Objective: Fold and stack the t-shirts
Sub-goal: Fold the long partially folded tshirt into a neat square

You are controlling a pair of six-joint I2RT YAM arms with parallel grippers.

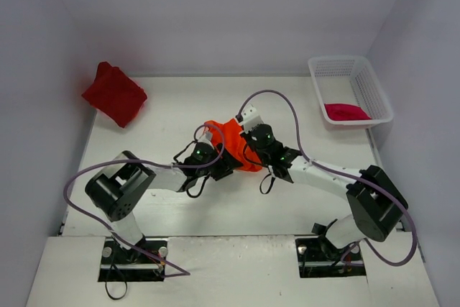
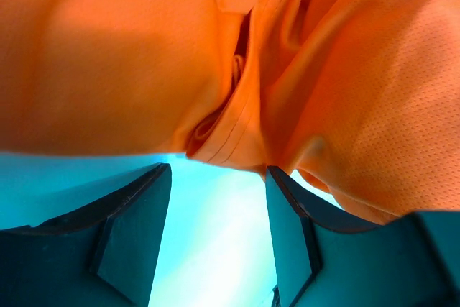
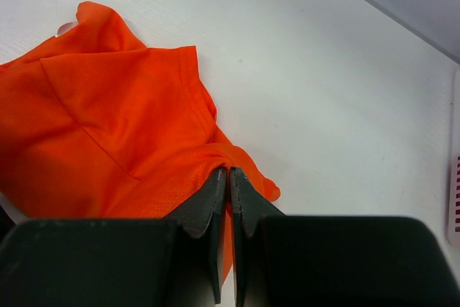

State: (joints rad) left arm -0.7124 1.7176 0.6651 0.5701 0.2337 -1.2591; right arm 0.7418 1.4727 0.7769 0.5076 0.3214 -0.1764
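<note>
A: What takes up the most space?

B: The white table (image 1: pixel 180 106). From its middle, bare surface runs toward 12 o'clock up to the far edge, and toward 6 o'clock down to the near edge between the two arm bases. The 9 and 3 o'clock sides are partly crossed by the arms.

A: And the shirts?

B: The orange t-shirt (image 1: pixel 228 138) lies bunched at the centre, well clear of every table edge. The dark red t-shirt (image 1: pixel 115 93) sits in a heap at 10 o'clock, lapping over the far-left corner. At 2 o'clock the white mesh basket (image 1: pixel 370 88) fills the far-right corner, its outer rim along the table's right edge. The crimson-pink t-shirt (image 1: pixel 346 111) lies crumpled in the near end of that basket.

A: What are the tools doing?

B: The right gripper (image 3: pixel 228 177) has its fingers pressed together, pinching an edge of the orange cloth, which puckers at the tips. Bare table opens from its 12 round to its 3 o'clock. The left gripper (image 2: pixel 215 185) has its jaws spread with only table showing between them. A hemmed fold of orange cloth hangs just ahead, at its 12 o'clock, and the cloth reaches the right-hand fingertip.
</note>
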